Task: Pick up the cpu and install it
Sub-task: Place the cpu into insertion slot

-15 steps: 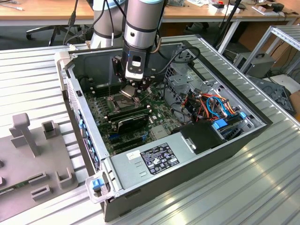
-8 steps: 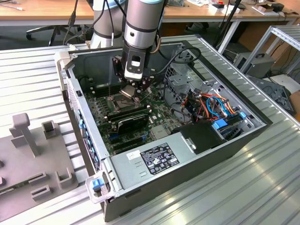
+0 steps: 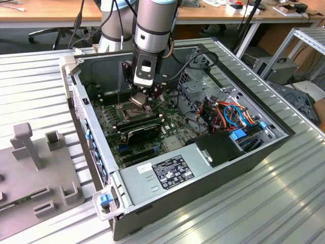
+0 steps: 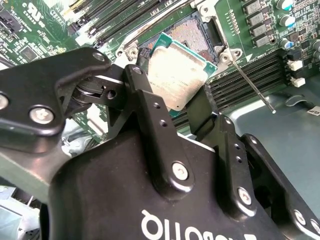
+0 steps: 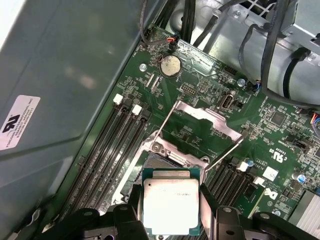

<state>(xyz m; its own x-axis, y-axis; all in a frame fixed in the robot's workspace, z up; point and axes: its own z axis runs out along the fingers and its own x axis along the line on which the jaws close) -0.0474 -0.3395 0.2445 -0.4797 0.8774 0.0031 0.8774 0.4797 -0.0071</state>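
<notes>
Just over the socket [image 4: 192, 32], the hand [image 5: 171, 220] grips the cpu [image 5: 171, 200].

Little reads clearly. A black label [image 3: 170, 173] with tiny white print lies on the power supply [image 3: 134, 185], in the lower middle of the exterior view. In the second wrist view, upside-down white letters cross the body of the gripper [image 4: 172, 92]. In the first wrist view, a white sticker [image 5: 17, 122] with a black mark sits on the case wall [image 5: 75, 50], and faint lines mark the cpu [image 5: 171, 205].
</notes>
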